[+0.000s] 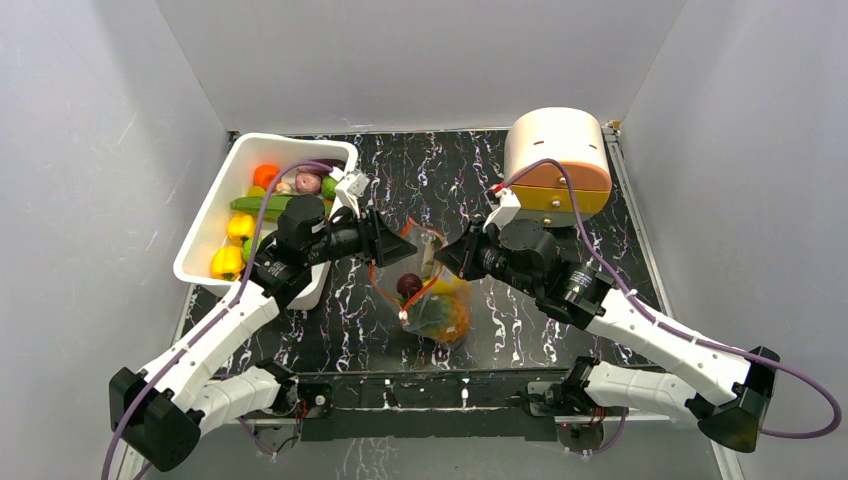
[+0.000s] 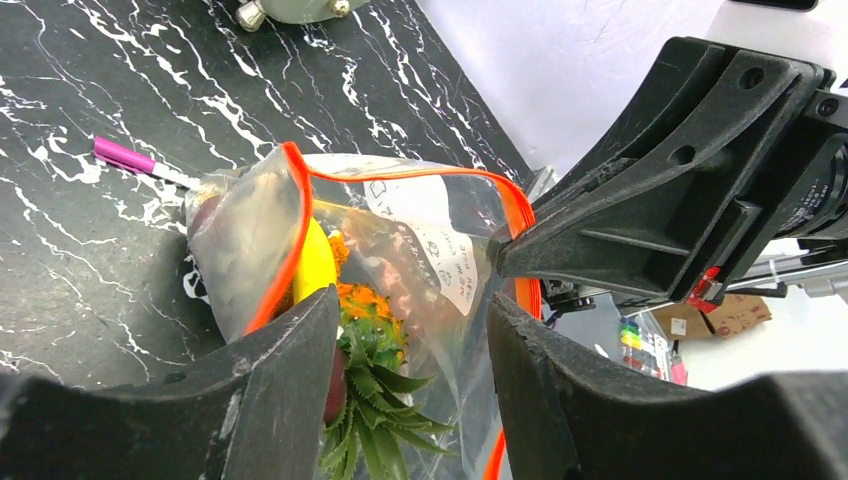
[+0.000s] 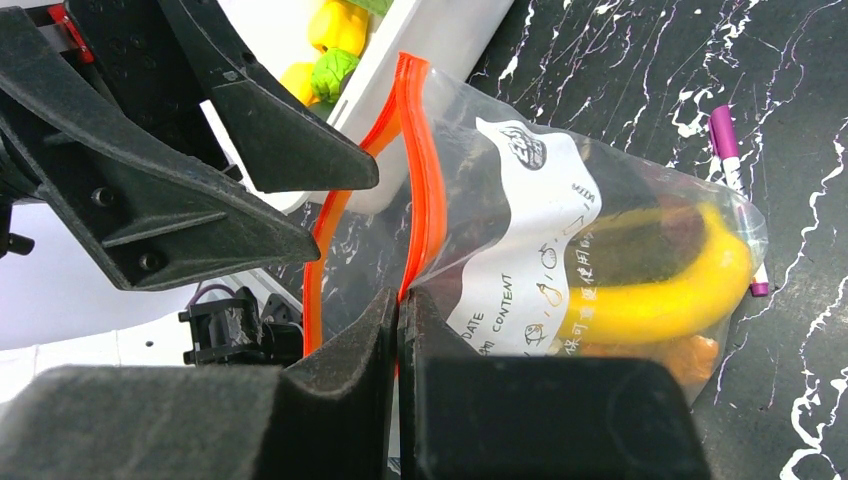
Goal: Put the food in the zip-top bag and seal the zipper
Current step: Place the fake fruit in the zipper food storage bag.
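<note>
- Right gripper is pinched flat on the zipper, on the lip at its own side. It lifts that edge so the mouth of the zip-top bag gapes toward the other arm.
- Left gripper hangs at that mouth with its jaws wide apart and nothing between the pads. The opposite lip of the orange strip runs just beside one finger.
- The bag sits on the black marbled table between the two grippers. It holds a toy banana and a toy pineapple, and a dark round piece shows near the mouth.
- A purple pen lies against or just beside the bag's bottom. It is not food and should be left out.
- The step looks like loading, not sealing, since more of the food lies in the white tub beyond the left arm.
- To do it well:
  - The right pinch must not sag, or the floppy mouth will fold shut.
  - The left should rise clear of the lip before swinging to the tub, so it does not drag the plastic along.
  - Each piece is best released low, past the strip, so nothing rests on the zipper track.
- A round cream-and-orange container at the far right plays no part.
</note>
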### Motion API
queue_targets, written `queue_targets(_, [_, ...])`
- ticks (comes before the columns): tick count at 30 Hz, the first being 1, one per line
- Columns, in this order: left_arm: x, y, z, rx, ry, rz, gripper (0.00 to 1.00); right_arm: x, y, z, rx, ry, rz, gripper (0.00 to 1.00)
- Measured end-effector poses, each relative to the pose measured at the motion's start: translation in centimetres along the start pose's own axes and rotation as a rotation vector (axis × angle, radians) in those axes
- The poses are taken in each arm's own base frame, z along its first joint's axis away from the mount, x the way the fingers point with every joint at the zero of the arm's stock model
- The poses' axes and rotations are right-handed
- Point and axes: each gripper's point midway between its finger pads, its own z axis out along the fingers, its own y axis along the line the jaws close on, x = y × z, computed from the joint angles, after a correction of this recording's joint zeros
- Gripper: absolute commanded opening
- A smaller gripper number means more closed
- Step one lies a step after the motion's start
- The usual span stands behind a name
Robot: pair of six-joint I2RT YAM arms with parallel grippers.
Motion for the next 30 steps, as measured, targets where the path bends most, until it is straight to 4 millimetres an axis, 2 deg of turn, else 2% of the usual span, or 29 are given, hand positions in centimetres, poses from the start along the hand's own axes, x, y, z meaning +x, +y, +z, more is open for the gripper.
queue_targets(7, [-1.1,-0.2,-0.3,-0.026,-0.017,0.051,0.58,0.0,0.0,0.0,-0.001,0.000,0.001,0.00])
queue_targets(12, [-2.3,0.5,-1.0,-0.112,-0.037,0.079,0.63,-0.1,0.1,-0.1,-0.003,-0.003,0.003,0.00])
queue_targets(18, [-3.6,2.5,-2.2,-0.284,-0.066,0.098,0.71,-0.1,0.1,-0.1,-0.004,-0.003,0.004,0.00])
queue_targets(22, [-3.4,4.1,-2.9,-0.375,-0.061,0.099,0.75,-0.1,0.1,-0.2,-0.003,-0.003,0.004,0.00])
queue_targets(24, [-3.5,4.7,-3.1,-0.417,-0.058,0.096,0.83,-0.1,0.1,-0.3,-0.003,-0.003,0.004,0.00])
queue_targets(25, [-3.6,5.0,-3.2,-0.438,-0.056,0.094,0.94,-0.1,0.1,-0.3,-0.003,-0.003,0.004,0.00])
queue_targets(26, [-3.8,5.4,-3.3,-0.461,-0.055,0.095,0.98,-0.1,0.1,-0.3,-0.003,-0.003,0.004,0.00])
queue_targets(30, [-4.0,6.9,-3.7,-0.551,-0.046,0.103,0.98,-0.2,0.1,-0.3,-0.005,-0.005,0.004,0.00])
